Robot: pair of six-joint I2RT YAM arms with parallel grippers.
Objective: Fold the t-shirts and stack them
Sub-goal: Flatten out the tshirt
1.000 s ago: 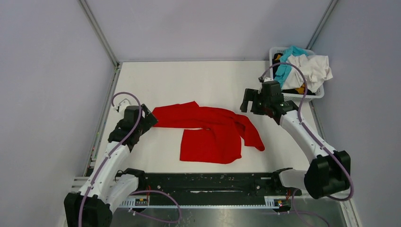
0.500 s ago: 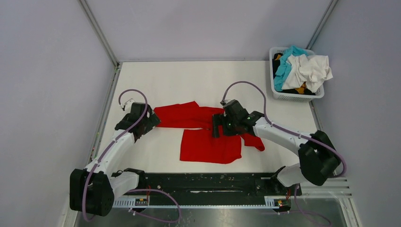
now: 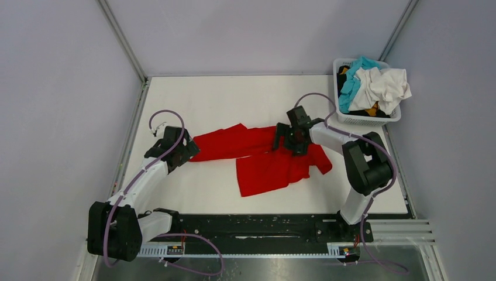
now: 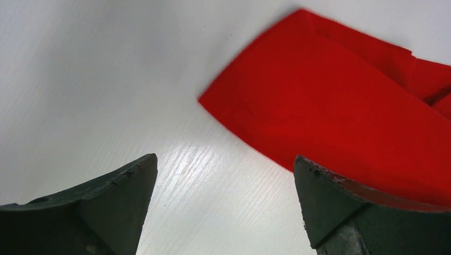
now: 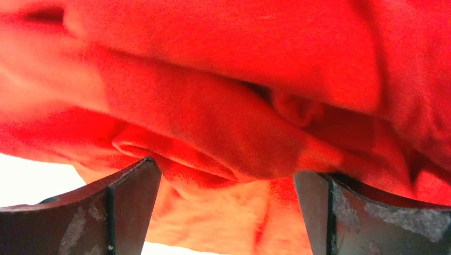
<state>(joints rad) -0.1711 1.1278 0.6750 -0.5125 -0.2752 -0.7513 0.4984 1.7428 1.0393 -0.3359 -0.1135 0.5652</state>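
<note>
On the white table [image 3: 234, 99] the crumpled red t-shirt [image 3: 263, 158] sprawls mid-table, its left tip just ahead of the left gripper [image 4: 223, 164], jaws wide and empty, its bunched right folds under the right gripper [image 5: 226, 170], jaws wide, clamping nothing.

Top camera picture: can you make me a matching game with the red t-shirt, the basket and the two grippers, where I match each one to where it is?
Things:
1. red t-shirt
2. basket
3. left gripper
4. right gripper

Places:
A. in the far right corner of the table
B. open, right over bunched-up red cloth
C. lying crumpled in the middle of the table
D. open, at the shirt's left end, over bare table

Pairs: 1-C, 2-A, 3-D, 4-B
</note>
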